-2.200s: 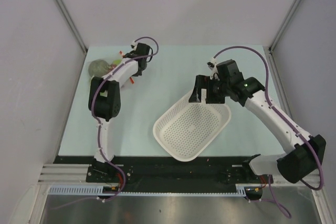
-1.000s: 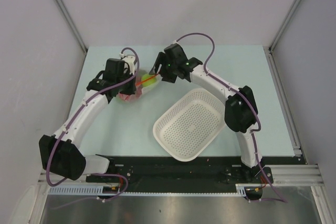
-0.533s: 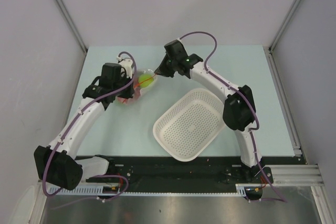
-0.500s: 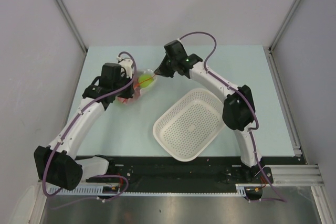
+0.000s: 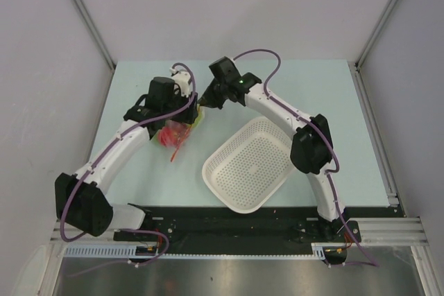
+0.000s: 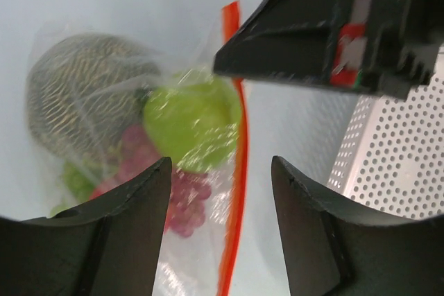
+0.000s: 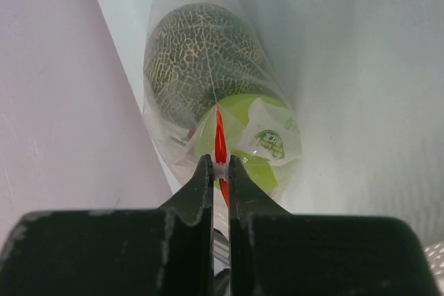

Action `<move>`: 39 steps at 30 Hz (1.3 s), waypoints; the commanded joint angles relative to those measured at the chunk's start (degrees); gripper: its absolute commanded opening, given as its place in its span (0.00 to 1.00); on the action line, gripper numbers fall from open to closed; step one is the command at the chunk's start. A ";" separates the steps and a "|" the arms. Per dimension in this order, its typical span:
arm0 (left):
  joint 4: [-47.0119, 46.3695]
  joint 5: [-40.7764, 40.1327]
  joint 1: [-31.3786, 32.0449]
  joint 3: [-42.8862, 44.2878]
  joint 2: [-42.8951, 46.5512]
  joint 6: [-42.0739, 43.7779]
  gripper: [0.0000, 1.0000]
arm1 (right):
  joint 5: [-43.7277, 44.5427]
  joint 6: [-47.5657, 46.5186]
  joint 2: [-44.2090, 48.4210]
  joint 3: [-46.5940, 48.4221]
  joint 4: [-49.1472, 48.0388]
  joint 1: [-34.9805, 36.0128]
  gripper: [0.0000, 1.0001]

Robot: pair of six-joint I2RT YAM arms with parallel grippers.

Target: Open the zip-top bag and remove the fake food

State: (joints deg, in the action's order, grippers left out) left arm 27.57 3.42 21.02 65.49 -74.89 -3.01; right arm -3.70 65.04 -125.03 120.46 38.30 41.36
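Observation:
The zip-top bag is clear and crinkly, and it hangs between the two grippers left of the table's centre. My right gripper is shut on the bag's orange-red zip strip at a small white tab. The left gripper is open, with the strip and the bag's edge between its fingers, which do not touch them. The fake food is inside the bag: a green apple, a netted melon, dark-red grapes and a red piece.
A white perforated basket lies on the pale green table to the right of the bag, and its rim shows in the left wrist view. The right gripper's black body hangs close above the left fingers. Grey walls enclose the table.
The left gripper has opened and let go of the bag. The right gripper has closed on the zip strip. The bag now hangs higher, beneath the two grippers.

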 commanded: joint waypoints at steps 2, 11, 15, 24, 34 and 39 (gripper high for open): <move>-6.29 2.12 2.97 2.98 -2.36 1.60 0.64 | -0.25 6.32 3.66 2.05 0.28 1.61 0.00; -9.12 -7.55 3.77 0.86 -3.94 2.83 0.52 | -0.78 9.84 5.85 1.70 -0.16 1.61 0.00; -9.55 -7.20 3.95 0.95 -4.65 2.83 0.49 | -1.30 12.39 6.56 0.74 -1.30 1.53 0.00; -6.23 -10.27 3.86 4.72 -8.34 5.29 0.00 | -3.42 15.56 7.69 -1.37 -3.58 1.88 0.01; 0.72 -3.95 1.31 7.54 -3.60 5.29 0.00 | -16.23 -13.42 17.88 -22.44 -27.44 -7.85 0.96; 1.87 2.64 -0.18 7.02 -1.57 7.31 0.00 | -32.47 -34.67 20.17 -31.68 -41.02 -13.06 1.00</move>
State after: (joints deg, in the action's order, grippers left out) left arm 28.60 0.67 21.89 70.26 -80.20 2.09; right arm -22.48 51.40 -108.64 92.82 12.29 31.79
